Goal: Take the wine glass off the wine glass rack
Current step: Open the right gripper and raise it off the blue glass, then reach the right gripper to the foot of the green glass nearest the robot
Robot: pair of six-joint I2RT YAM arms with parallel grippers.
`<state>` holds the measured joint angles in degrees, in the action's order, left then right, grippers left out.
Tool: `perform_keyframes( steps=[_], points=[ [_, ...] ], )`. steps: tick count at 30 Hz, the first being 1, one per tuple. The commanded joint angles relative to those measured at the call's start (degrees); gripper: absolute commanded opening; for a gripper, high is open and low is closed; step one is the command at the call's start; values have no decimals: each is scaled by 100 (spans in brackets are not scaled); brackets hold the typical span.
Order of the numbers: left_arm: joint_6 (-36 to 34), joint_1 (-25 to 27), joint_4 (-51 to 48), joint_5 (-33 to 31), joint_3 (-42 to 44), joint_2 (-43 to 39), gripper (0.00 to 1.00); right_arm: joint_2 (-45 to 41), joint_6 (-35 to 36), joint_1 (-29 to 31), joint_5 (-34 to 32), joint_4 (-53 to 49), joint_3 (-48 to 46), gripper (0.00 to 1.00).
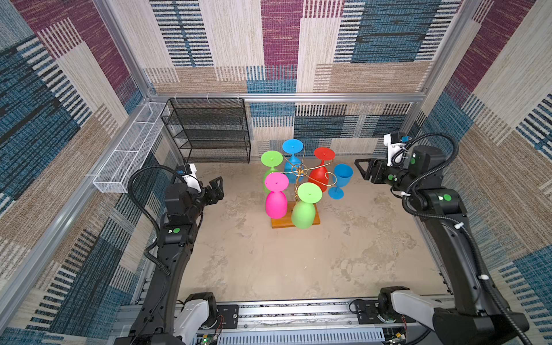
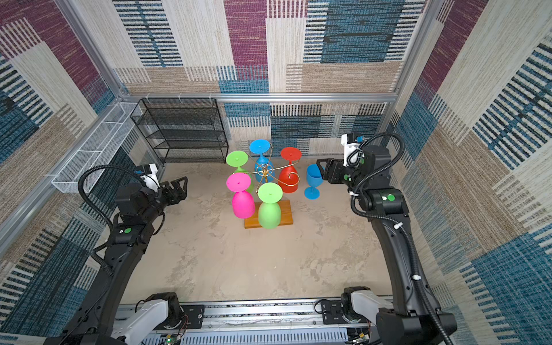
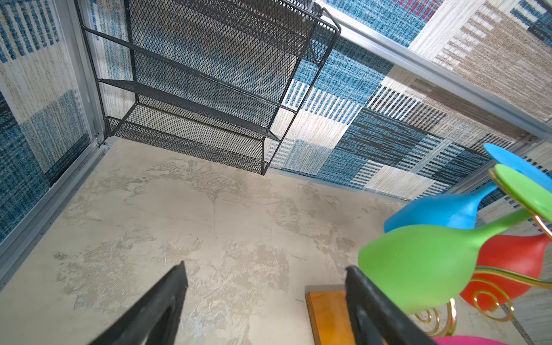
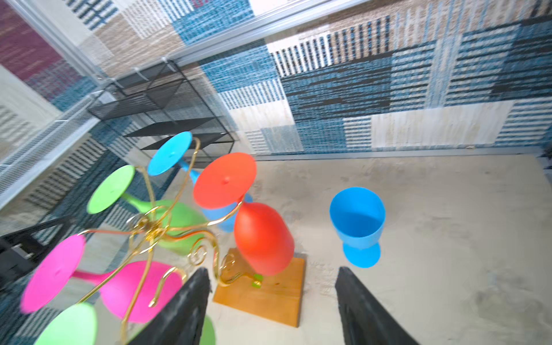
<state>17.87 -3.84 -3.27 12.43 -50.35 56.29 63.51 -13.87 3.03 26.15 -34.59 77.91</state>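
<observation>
The blue wine glass [image 1: 342, 176] stands on the table [image 1: 268, 263], off the wine glass rack [image 1: 279, 222]. The right gripper [image 1: 360, 169] is spread and empty; the task is not done yet.

Patchwork woven walls [image 1: 280, 44] in blue, maroon and beige enclose a mottled beige surface [image 1: 268, 263]. A black mesh shelf [image 1: 209, 131] stands at 11 o'clock; a white wire basket [image 1: 131, 149] lines the wall at 10 o'clock.

top views: high, far, looking down at whole scene
left wrist: low, close, facing black mesh shelf [image 3: 194, 89]
right wrist: close, facing wine glass rack [image 4: 268, 294], seen in all views
</observation>
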Motion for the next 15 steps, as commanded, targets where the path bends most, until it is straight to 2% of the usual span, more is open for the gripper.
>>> perform_keyframes(
  steps=[1, 4, 10, 15],
  points=[
    [116, -12, 143, 72, 32, -39, 85, -365, -653, -3, 1243, 504, -471, 67],
    [131, -21, 152, 85, 46, -61, 85, -564, -992, -3, 1959, 644, -886, 61],
    [142, -23, 177, 68, 64, -112, 85, -1020, -1913, 67, 2817, 1427, -1763, 59],
    [169, -29, 195, 93, 84, -106, 85, -1150, -2393, 600, 2556, 1862, -2165, 58]
  ],
)
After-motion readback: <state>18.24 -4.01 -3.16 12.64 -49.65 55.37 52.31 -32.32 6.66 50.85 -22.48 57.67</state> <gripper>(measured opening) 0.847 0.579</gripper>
